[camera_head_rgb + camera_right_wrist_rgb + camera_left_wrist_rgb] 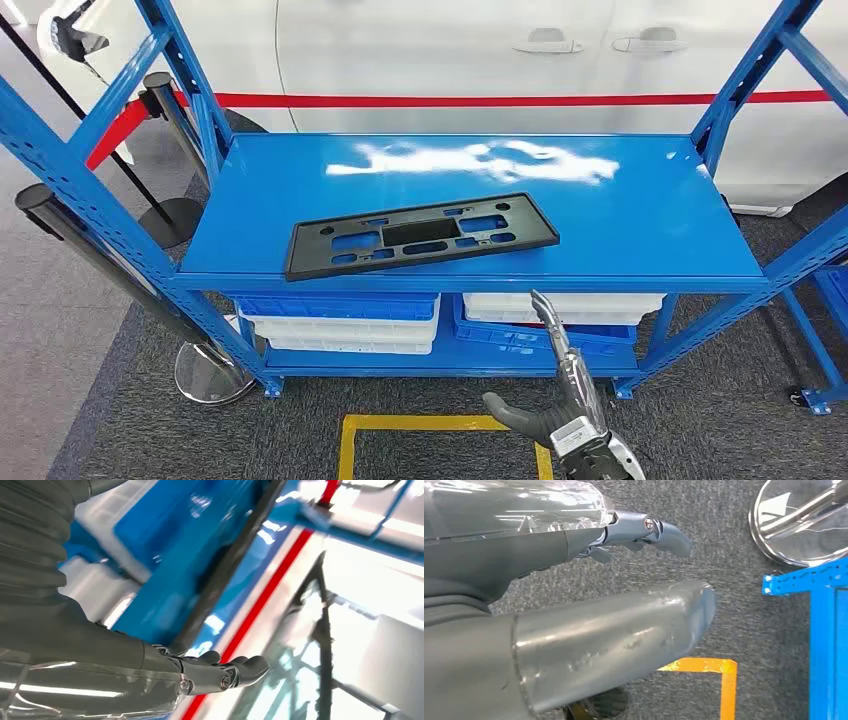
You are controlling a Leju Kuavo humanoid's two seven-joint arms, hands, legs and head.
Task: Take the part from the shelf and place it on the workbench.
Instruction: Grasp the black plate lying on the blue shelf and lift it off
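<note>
While the black plastic part (421, 235) lies flat on the top of the blue shelf (640, 215), toward its front edge and a bit left of the middle, neither hand is touching it. It's a long flat panel with a bunch of cutouts, turned slightly so its right end sits a little further back than its left.

The right hand (555, 395) comes up from below in the head view, in front of the shelf and above the level of the top board. Fingers are stretched out and apart, thumb sticking off to the side, nothing in it. In the right wrist view the same hand (215, 672) shows its fingers nearly straight, with blurry blue shelf metal and the dark edge of the part (225, 565) past them.

The left hand (589, 600) hangs low over grey carpet (734, 565). Thick thumb and a darker finger are spread apart and it holds nothing. Yellow floor tape (719, 680) and a shiny round stand base (799, 525) are under it, next to a blue shelf foot.

Lower down the shelf holds blue and white bins (340, 320). Behind it is a white car (450, 50), with a red belt barrier (500, 100) across.
</note>
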